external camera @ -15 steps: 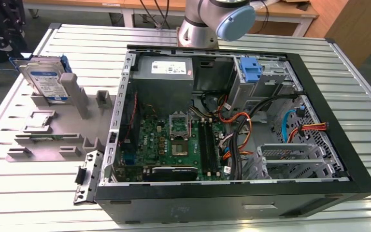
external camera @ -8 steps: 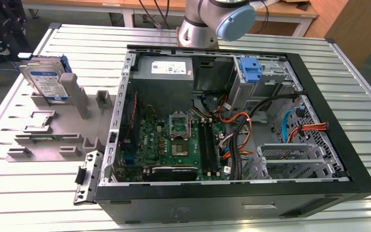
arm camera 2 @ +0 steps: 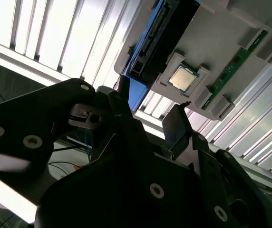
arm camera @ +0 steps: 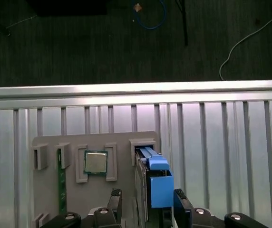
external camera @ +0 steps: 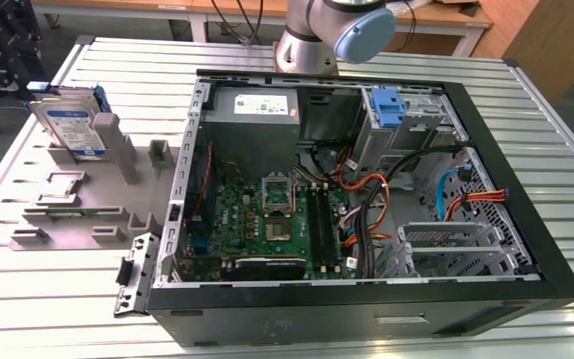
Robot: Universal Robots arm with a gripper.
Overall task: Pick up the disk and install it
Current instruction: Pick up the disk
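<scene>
A memory stick (arm camera: 60, 183) and a chip (arm camera: 95, 162) sit in the grey tray (arm camera: 121, 142), just beside the gripper (arm camera: 148, 195). The disk (arm camera: 154, 178) stands on edge in that tray, between the fingers (arm camera: 116, 197). These are spread apart, one on each flank, with a gap showing. The open PC case (external camera: 347, 314) lies well away, at the exterior view's right.

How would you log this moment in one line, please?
step: pick-up | end effector: open, lined up with disk | disk: upright in grey holder, not lifted | install: not done
</scene>
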